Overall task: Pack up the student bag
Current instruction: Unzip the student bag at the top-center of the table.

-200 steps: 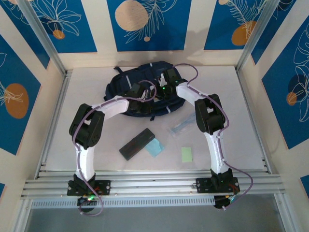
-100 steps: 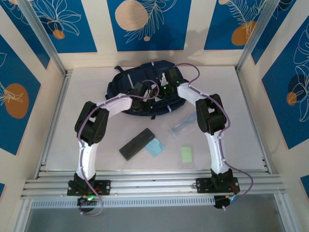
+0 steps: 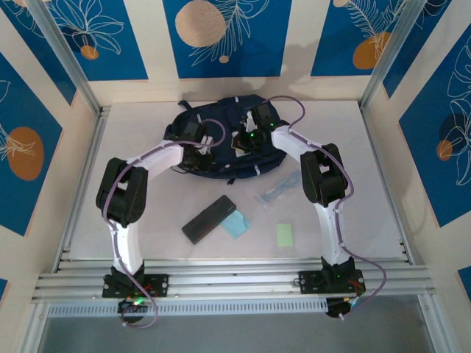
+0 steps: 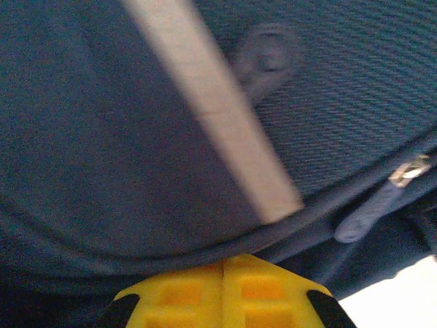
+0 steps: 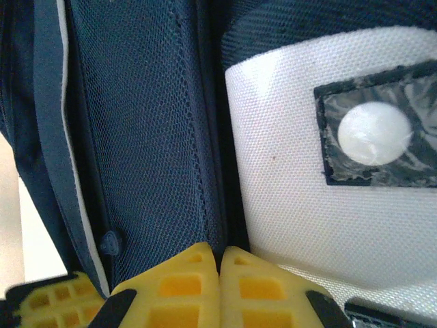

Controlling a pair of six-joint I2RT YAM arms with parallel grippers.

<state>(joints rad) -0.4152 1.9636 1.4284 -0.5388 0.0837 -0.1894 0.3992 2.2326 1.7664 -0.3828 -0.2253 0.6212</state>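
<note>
The student bag, dark navy with pale grey stripes, lies at the back middle of the table. My left gripper is over its left part. Its yellow fingers are shut, their tips on a piped seam of the bag just below a grey stripe. A zipper pull hangs free to the right. My right gripper is over the bag's middle. It is shut on the dark fold between the mesh panel and the white patch.
Nearer than the bag lie a slim black case, a light blue card, a pale green note and a clear pouch. Metal rails edge the table's front, and the side walls stand close.
My left gripper closed, then moved left and toward the back across the bag. The right arm has stayed in place.
</note>
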